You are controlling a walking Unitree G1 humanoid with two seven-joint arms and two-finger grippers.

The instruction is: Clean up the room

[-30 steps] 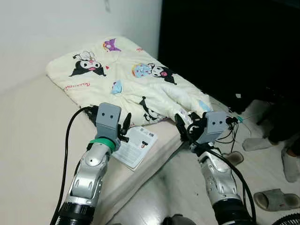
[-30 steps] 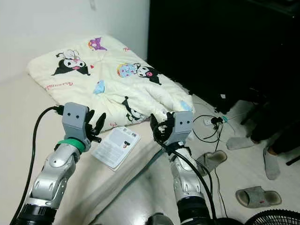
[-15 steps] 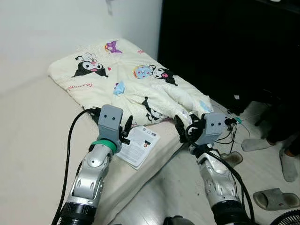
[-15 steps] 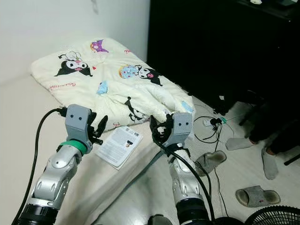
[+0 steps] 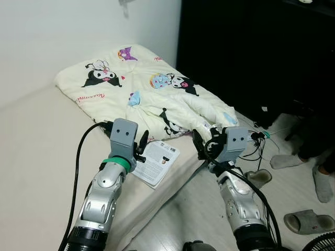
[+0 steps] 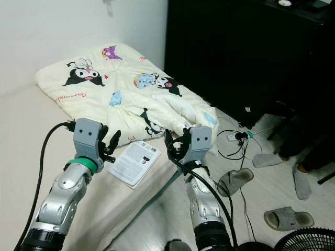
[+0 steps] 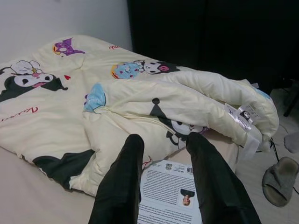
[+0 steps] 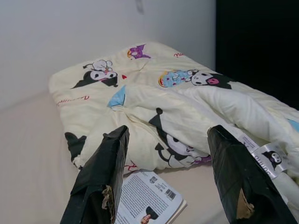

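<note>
A: What changed since a second ago?

B: Your view has tilted up slightly; the booklet point(image 5: 156, 163) hasn't moved on the mattress point(image 5: 36, 136). Both arms hold the same raised pose.

A: Which step is this?

B: Approach, I'd judge. The booklet lies at the bed's edge, touching the cartoon quilt point(image 5: 157, 94) at its 12 o'clock. Your left gripper point(image 7: 163, 154) hangs above it, fingers partly spread, empty; the booklet sits between them at 6 o'clock. Your right gripper point(image 8: 166, 154) is wide open, empty, booklet at 7 o'clock.

A: Next?

B: Lower the left gripper onto the booklet's free edge.
</note>
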